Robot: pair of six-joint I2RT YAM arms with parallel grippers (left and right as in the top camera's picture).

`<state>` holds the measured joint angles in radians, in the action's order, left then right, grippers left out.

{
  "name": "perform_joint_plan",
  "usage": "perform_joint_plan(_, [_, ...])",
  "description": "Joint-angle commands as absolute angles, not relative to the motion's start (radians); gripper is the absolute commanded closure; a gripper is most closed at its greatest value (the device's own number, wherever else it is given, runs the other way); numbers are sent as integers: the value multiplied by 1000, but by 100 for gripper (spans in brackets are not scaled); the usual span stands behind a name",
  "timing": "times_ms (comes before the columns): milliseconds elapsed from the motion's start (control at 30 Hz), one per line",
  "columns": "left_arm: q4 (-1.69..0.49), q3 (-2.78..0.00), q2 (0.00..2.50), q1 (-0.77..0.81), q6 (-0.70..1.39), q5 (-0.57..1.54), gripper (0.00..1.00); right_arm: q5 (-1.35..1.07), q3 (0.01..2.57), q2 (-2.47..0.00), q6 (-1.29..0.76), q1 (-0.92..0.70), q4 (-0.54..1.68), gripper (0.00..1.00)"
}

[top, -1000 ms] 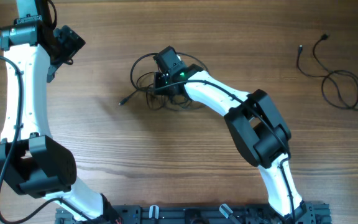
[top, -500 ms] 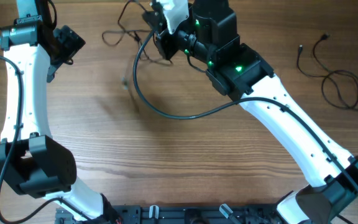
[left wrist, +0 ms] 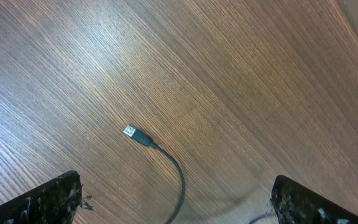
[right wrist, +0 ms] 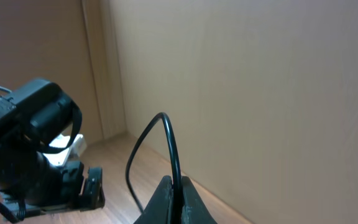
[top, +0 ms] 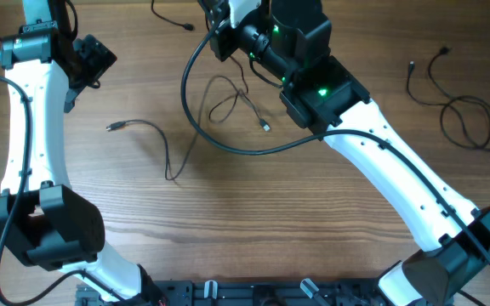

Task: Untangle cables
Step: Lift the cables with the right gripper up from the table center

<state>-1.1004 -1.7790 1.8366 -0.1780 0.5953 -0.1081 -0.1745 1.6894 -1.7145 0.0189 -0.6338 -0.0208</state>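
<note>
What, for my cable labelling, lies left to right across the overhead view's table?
Left arm → cable plug end → small cable loop → silver-tipped plug → separate coiled cable.

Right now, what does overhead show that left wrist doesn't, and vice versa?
Overhead only: the right gripper, lifted high and shut on a dangling cable, plus a separate far-right cable. Left wrist only: the left gripper, jaws wide open and holding nothing. Both: the wood table and a loose silver-tipped cable, apparently the same one in each view.
</note>
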Motion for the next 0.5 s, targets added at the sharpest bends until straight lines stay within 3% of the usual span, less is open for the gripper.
perform_joint_plan(0, [-1101, -1771, 1844, -178, 580, -125, 0, -156, 1695, -1708, 14, -635, -146, 96])
perform_joint_plan(133, [-1101, -1771, 1844, -178, 580, -125, 0, -156, 1695, -1703, 27, -634, -366, 96])
perform_joint_plan(233, [-1100, -1771, 1844, -178, 580, -125, 0, -157, 1695, -1697, 26, -634, -360, 96])
perform_joint_plan(467, [-1101, -1771, 1844, -178, 580, -125, 0, -90, 1695, -1723, 26, -634, 219, 96])
